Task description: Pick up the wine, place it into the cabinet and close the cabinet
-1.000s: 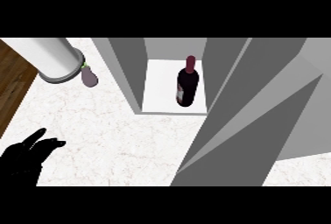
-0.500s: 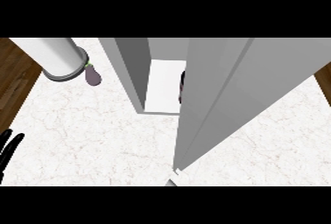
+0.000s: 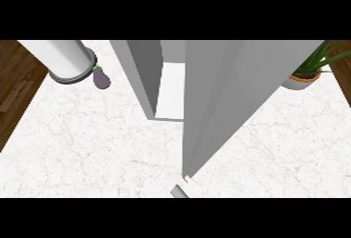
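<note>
The grey cabinet [image 3: 140,69] stands on the white marble counter [image 3: 103,148]. Its door [image 3: 226,102] has swung only partly closed, still juts out towards the front and leaves a gap of about half the opening. Through that gap only the white inside shows; the wine bottle is hidden behind the door. Neither hand appears in the head view. A small grey piece [image 3: 179,191] pokes in at the lower edge below the door's corner; I cannot tell what it is.
A white cylinder on a grey base [image 3: 65,60] stands at the back left, a purple eggplant [image 3: 101,79] lying against it. At the back right stands a potted plant [image 3: 305,76]. Dark wood floor [image 3: 14,97] borders the counter's left side.
The door has swung further left over the opening, now hiding the wine bottle. The left hand has dropped out of the lower left corner. The view has shifted and shows the plant.
</note>
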Robot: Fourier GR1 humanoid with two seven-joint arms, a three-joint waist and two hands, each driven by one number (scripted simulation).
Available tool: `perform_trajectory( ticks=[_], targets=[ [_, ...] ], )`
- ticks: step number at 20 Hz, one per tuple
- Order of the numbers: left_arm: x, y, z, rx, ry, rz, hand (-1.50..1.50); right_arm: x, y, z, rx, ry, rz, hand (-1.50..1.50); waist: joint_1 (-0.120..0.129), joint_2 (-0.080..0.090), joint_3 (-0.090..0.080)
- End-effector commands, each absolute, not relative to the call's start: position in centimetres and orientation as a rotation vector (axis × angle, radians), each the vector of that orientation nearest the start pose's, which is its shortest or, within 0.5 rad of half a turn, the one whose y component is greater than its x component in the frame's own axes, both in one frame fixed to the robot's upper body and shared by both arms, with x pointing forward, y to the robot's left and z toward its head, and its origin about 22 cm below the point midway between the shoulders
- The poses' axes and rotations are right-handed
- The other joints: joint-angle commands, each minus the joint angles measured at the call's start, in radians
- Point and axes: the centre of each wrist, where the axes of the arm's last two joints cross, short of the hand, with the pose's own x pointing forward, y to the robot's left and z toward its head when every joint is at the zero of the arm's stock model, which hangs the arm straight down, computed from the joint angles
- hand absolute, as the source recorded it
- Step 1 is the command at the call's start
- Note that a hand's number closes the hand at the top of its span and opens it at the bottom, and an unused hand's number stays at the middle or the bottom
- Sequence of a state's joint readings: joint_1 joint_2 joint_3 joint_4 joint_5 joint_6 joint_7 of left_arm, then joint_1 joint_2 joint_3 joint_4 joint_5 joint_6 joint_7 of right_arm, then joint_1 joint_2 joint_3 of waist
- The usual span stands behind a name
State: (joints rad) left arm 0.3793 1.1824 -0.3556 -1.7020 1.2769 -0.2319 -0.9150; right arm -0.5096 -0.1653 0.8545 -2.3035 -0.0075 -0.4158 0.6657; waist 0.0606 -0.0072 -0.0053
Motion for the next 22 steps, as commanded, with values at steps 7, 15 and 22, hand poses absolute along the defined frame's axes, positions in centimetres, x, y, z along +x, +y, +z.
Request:
perform_trajectory(
  ticks=[7, 15, 22],
  targets=[
    [13.3, 43.8, 7.0, -0.428, -1.867, 0.171, -1.50, 21.4, -0.1, 23.4, 0.479, -1.878, 0.529, 1.50, -0.001, 0.009, 0.003],
    [12.8, 44.9, 6.7, -0.393, -1.873, 0.175, -1.50, 29.3, 1.1, 26.9, 0.517, -1.844, 0.563, 1.50, -0.002, 0.016, 0.004],
    [13.2, 45.3, 7.6, -0.421, -1.867, 0.141, -1.50, 31.8, 1.7, 26.2, 0.723, -1.509, 0.908, 1.50, 0.026, 0.022, 0.003]
  ],
)
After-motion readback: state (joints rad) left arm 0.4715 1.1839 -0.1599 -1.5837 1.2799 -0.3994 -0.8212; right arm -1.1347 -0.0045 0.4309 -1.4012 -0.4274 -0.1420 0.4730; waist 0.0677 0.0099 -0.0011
